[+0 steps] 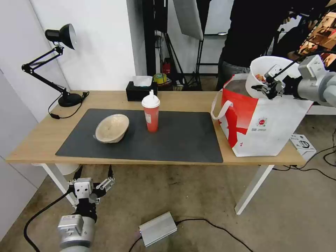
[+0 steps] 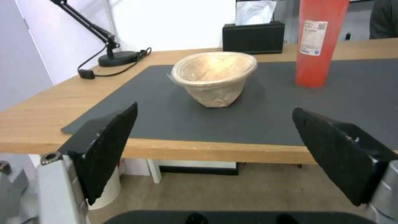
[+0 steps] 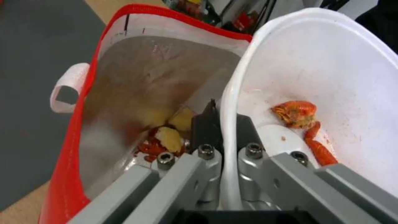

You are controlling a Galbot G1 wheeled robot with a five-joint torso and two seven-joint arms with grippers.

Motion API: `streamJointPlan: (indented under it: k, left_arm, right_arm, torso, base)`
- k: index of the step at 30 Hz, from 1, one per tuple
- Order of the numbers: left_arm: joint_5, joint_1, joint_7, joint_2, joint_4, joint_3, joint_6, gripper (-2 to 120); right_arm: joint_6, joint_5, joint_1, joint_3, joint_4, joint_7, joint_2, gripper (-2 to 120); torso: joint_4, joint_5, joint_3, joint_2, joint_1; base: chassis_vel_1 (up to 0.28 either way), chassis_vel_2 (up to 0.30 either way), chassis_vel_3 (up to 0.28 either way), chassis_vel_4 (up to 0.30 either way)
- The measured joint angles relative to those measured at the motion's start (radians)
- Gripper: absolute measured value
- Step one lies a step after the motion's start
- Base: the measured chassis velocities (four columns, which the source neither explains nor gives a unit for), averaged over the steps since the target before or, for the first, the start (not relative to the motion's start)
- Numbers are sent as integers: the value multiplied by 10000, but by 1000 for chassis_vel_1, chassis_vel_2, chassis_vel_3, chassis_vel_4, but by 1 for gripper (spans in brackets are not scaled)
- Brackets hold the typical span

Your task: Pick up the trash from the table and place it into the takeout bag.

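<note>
My right gripper (image 1: 266, 88) is shut on the rim of the white plastic bowl (image 1: 267, 75), holding it tilted over the open mouth of the red-and-white takeout bag (image 1: 260, 124) at the table's right end. In the right wrist view red crayfish scraps (image 3: 300, 113) cling inside the white bowl (image 3: 331, 77), and more scraps lie on the bag's foil lining (image 3: 136, 87). A beige bowl (image 1: 112, 128) stands upright on the dark mat, with the red cup (image 1: 151, 112) and its white lid to its right. My left gripper (image 1: 93, 182) hangs open just in front of the table's front edge, facing the beige bowl (image 2: 213, 76).
A black desk lamp (image 1: 52, 63) stands at the table's (image 1: 31, 143) back left and a black tissue box (image 1: 141, 90) at the back middle. A silver box (image 1: 157, 229) and cables lie on the floor in front. A person stands behind the bag.
</note>
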State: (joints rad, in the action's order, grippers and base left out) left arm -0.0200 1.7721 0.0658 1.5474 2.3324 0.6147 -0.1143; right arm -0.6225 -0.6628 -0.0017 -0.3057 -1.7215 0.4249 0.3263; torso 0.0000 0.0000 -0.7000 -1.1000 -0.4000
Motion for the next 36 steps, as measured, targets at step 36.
streamJointPlan:
  k: [36]
  left_arm:
    - [-37,-32,-7,63,-50,-57,0,100]
  right_arm:
    - [-40,-117,-535,453,-318,52,-157,47]
  torso:
    - [0,0,0,0,0]
  base:
    - [0,0,0,0]
